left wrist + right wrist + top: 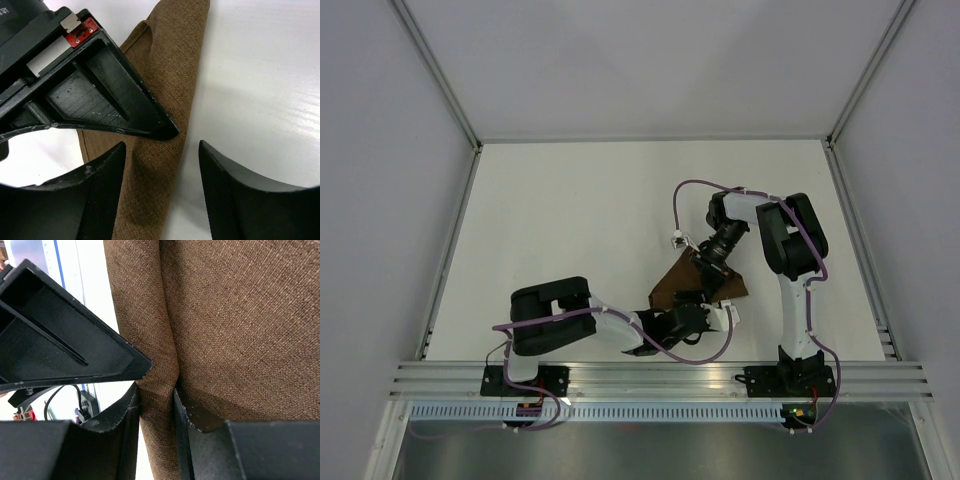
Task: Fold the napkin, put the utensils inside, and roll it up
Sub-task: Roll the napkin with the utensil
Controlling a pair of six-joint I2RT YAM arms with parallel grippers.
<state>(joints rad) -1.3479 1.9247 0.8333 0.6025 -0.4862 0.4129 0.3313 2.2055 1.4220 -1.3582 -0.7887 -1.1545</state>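
Note:
The brown napkin [670, 284] lies bunched on the white table between the two arms. In the right wrist view, my right gripper [156, 389] is shut on a rolled fold of the napkin [240, 315], cloth pinched between both fingers. In the left wrist view, my left gripper [162, 145] stands open over the narrow rolled strip of napkin [170, 65]. The strip lies against the left finger, with bare table before the right finger. One right-gripper finger [115, 100] reaches in just above. From above, the left gripper [703, 303] and right gripper [710, 270] meet at the cloth. The utensils are hidden.
The white table [570, 220] is walled by pale panels with a metal rail [660, 378] along the near edge. A purple cable [685, 190] loops off the right arm. A finger of the left gripper [65, 340] crowds the right wrist view.

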